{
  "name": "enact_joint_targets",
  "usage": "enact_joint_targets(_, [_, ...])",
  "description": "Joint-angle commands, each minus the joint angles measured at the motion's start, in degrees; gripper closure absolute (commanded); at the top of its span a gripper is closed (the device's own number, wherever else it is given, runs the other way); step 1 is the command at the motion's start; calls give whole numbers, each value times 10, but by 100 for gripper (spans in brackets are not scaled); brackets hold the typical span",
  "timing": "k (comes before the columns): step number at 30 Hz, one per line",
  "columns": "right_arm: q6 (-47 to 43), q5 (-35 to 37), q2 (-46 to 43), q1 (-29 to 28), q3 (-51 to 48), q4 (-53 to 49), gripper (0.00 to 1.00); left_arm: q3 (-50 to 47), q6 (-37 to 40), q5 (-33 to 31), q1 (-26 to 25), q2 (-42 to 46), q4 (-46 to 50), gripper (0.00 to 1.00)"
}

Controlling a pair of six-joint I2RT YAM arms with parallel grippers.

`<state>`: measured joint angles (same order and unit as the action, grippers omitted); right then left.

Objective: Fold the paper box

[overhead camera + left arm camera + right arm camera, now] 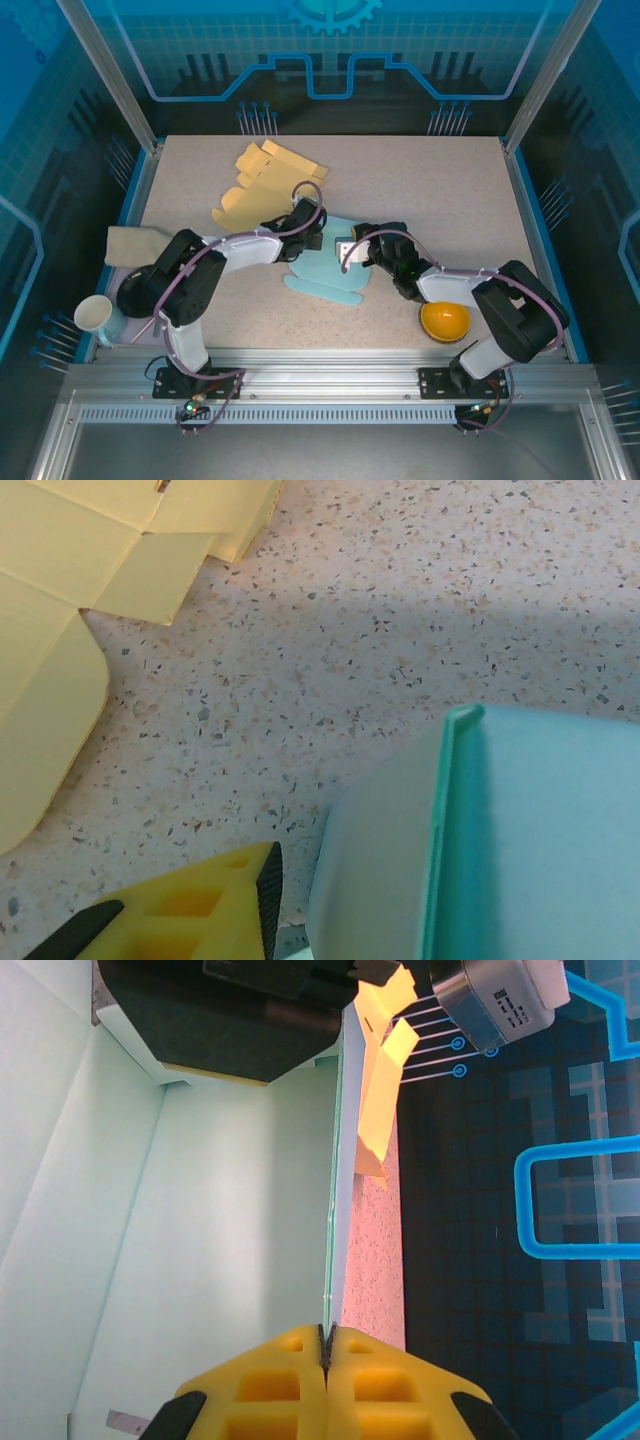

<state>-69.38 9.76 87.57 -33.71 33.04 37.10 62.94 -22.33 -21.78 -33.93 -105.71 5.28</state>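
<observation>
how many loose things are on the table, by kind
paper boxes: 2, the blue box and the yellow flat box
cloth: 1
cup: 1
bowls: 2
stick: 1
total: 7

I can read no words or numbers anywhere from here. The only printed label (520, 992) sits on a silver motor housing (462, 1002) at the top of the right wrist view, and its lines of print are too small and blurred for me to make out. In the top view, the back wall (440, 50) carries a light-blue gear emblem (330, 12), cut off by the upper edge, with circuit-style line patterns (300, 75) below it.
</observation>
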Motion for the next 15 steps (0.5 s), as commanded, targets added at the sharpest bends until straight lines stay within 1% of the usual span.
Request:
enact_joint_targets(1, [7,56,-14,25,-11,-46,100,-2,-61,-180,44,-32,145,73])
enact_joint_targets(3, [7,57,-14,25,-11,-45,100,2,-72,-184,44,-38,154,84])
enact_joint_targets(4, [7,58,-13,25,-11,-45,100,3,-77,-186,45,-40,158,86])
enact_joint_targets(6, [6,60,-13,25,-11,-43,100,3,-81,-186,44,-44,161,85])
enact_joint_targets(9, [6,61,-12,25,-10,-42,100,3,-83,-192,40,-48,163,79])
enact_joint_targets(10, [6,61,-13,25,-10,-42,100,3,-80,-191,38,-48,161,75])
enact_joint_targets(13, [7,61,-12,25,-10,-46,100,-3,-71,-175,34,-39,147,56])
enact_joint_targets(15, [8,60,-12,25,-10,-46,100,-10,-63,-151,34,-27,134,49])
